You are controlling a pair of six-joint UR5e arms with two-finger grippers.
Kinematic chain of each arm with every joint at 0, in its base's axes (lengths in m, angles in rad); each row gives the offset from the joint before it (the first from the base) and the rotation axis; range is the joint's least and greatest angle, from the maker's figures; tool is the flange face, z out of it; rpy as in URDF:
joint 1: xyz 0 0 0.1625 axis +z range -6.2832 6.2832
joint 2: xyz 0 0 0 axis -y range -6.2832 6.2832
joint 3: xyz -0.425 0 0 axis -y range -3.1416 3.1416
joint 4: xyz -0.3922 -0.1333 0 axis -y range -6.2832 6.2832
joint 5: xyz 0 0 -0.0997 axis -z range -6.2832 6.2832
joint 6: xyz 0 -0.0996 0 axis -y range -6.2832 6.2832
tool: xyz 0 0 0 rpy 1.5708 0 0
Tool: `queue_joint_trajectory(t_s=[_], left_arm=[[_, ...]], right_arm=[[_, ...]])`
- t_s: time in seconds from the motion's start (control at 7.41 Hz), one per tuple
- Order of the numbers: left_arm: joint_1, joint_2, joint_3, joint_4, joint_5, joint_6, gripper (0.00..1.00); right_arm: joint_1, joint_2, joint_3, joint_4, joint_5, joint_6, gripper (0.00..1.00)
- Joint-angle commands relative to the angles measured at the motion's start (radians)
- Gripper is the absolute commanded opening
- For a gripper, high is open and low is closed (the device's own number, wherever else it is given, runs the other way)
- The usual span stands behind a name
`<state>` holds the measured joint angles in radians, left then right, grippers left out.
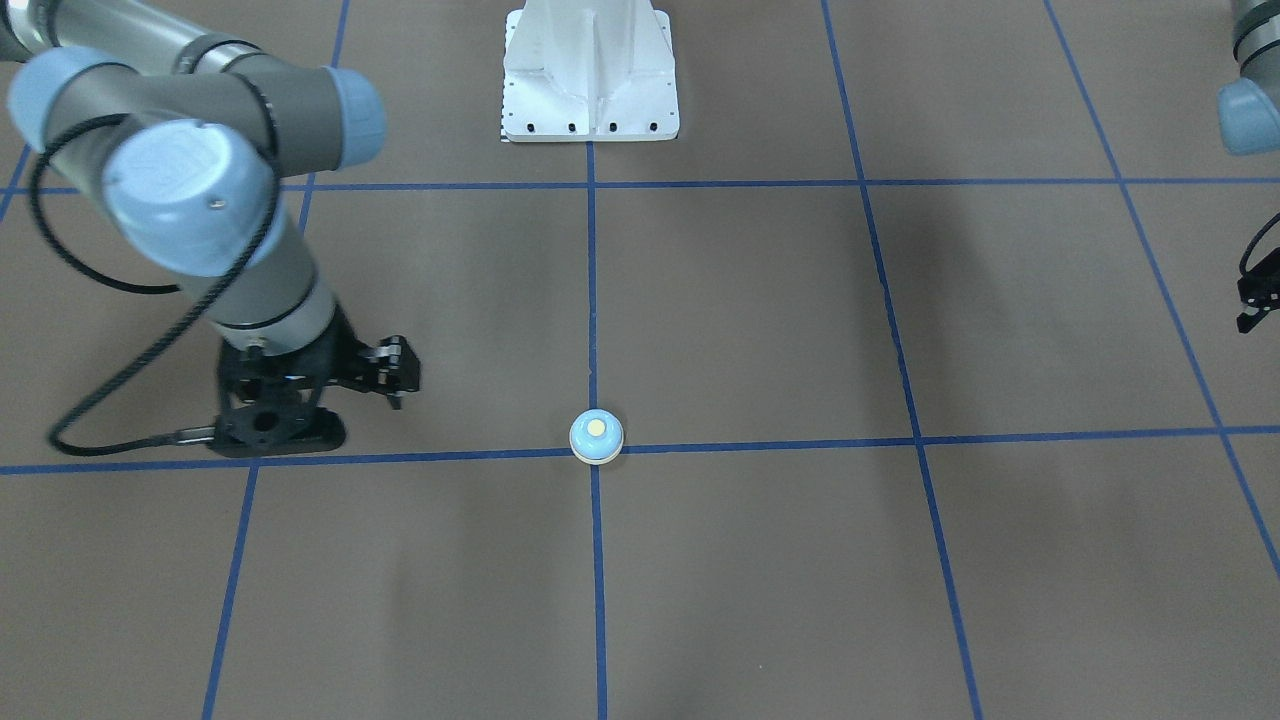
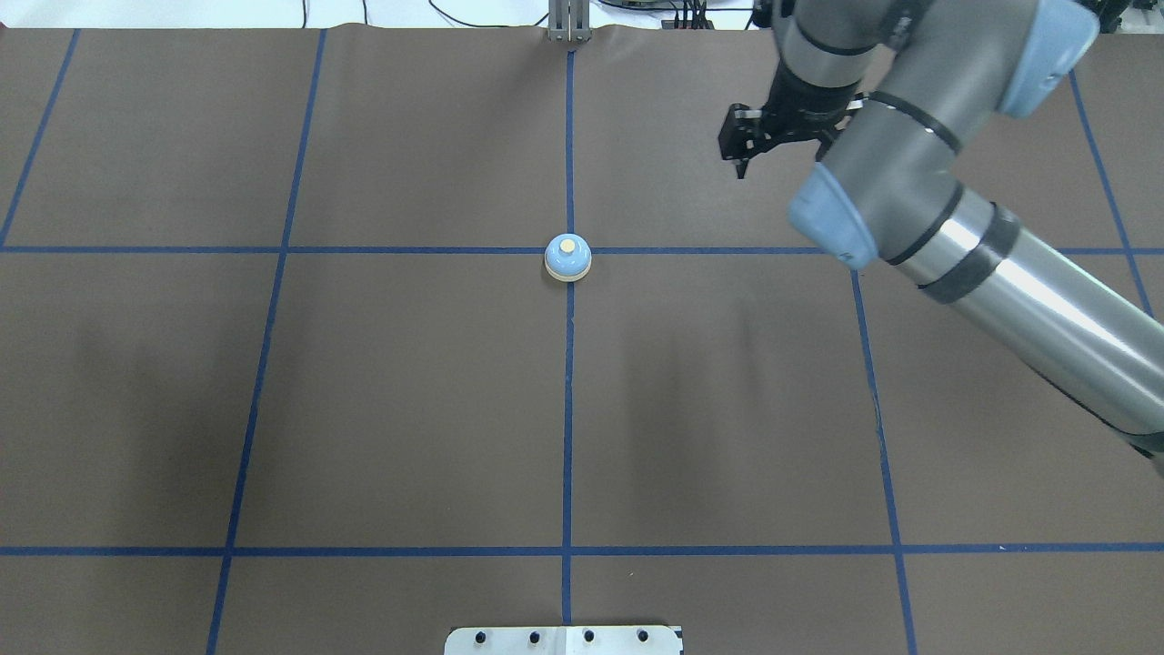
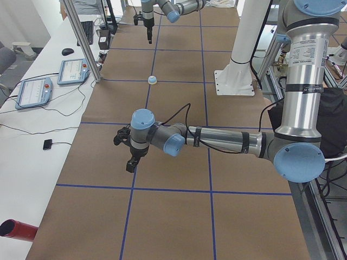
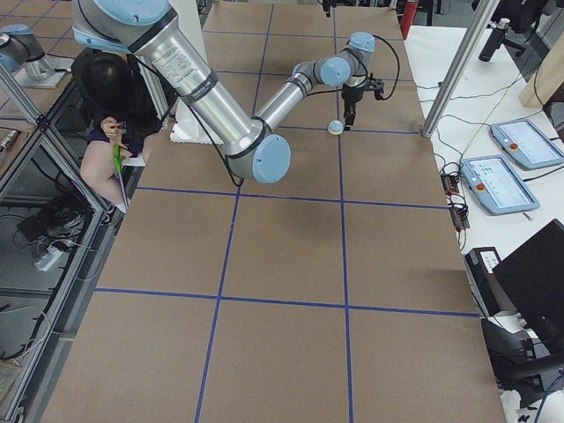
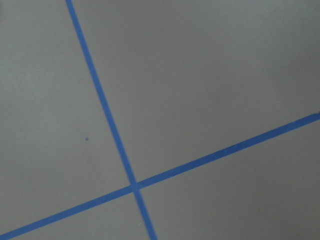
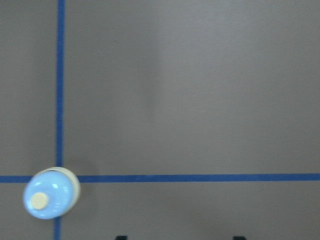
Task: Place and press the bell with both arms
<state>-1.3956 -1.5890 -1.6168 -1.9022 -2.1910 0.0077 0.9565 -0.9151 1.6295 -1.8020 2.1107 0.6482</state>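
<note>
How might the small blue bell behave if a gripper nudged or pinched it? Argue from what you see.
The bell probably slides rather than tips: it sits low on a wide cream rim. Its smooth dome looks slippery, so a pinch may slip off upward. It looks rigid, not squashy.

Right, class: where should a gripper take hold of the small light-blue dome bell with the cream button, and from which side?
Take the light-blue dome bell across its lower sides, just above the cream base rim, coming straight down. It stands upright on the brown table cover, nothing touching it; being round, any two opposite sides serve. Keep clear of the cream top button.
</note>
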Motion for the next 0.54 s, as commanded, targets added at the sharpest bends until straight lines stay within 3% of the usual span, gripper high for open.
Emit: queue_joint_trajectory(t_s=[0.0, 0.14, 0.4], left_arm=[[-0.124, -0.003, -0.015, 0.179, -0.018, 0.199, 1.0], [-0.175, -0.009, -0.021, 0.254, -0.044, 0.243, 1.0], [-0.189, 0.004, -0.037, 0.279, -0.045, 0.253, 1.0]], right_arm=[[0.13, -0.204, 0.114, -0.008, 0.049, -0.264, 1.0], [0.198, -0.299, 0.159, -0.008, 0.084, -0.37, 1.0], [0.345, -0.483, 0.17, 0.0, 0.171, -0.619, 1.0]])
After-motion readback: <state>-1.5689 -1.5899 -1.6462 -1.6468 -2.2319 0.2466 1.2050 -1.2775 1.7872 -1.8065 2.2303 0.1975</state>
